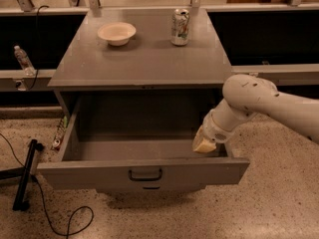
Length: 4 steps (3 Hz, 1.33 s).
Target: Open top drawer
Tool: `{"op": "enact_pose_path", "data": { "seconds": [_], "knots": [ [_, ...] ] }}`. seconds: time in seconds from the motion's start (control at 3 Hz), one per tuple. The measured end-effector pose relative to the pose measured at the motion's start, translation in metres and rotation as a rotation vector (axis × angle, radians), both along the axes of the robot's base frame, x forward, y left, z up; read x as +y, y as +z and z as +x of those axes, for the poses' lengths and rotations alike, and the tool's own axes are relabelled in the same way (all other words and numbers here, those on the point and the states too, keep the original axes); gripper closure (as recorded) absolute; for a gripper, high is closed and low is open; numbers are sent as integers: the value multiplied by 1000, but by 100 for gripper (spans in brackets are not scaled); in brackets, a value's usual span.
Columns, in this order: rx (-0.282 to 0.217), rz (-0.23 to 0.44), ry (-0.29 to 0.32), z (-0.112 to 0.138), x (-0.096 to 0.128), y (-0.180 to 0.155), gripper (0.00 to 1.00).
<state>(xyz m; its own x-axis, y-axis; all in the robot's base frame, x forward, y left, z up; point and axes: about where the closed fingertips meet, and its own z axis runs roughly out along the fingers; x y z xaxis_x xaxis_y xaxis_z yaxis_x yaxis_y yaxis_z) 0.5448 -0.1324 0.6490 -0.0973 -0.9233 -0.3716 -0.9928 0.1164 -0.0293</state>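
The top drawer is a wide grey metal drawer with a small black centre handle. It stands pulled far out of the grey cabinet, and its deep grey box looks bare inside. My gripper reaches down from the right on a white arm. It sits inside the drawer's right front corner, just behind the front panel. Its tip is yellowish.
A white bowl and a drink can stand on the cabinet top. A lower drawer handle peeks out under the top drawer. A plastic bottle stands on a ledge at left. A black stand and cable lie on the speckled floor.
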Motion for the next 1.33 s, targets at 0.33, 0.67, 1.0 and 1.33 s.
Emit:
{"op": "enact_pose_path", "data": {
  "seconds": [0.33, 0.67, 1.0, 1.33],
  "knots": [
    [81, 9, 2, -17, 7, -10, 100],
    [117, 19, 2, -20, 13, -10, 100],
    [93, 46, -14, -6, 14, 0, 100],
    [-6, 80, -68, 14, 0, 43, 100]
  ]
}}
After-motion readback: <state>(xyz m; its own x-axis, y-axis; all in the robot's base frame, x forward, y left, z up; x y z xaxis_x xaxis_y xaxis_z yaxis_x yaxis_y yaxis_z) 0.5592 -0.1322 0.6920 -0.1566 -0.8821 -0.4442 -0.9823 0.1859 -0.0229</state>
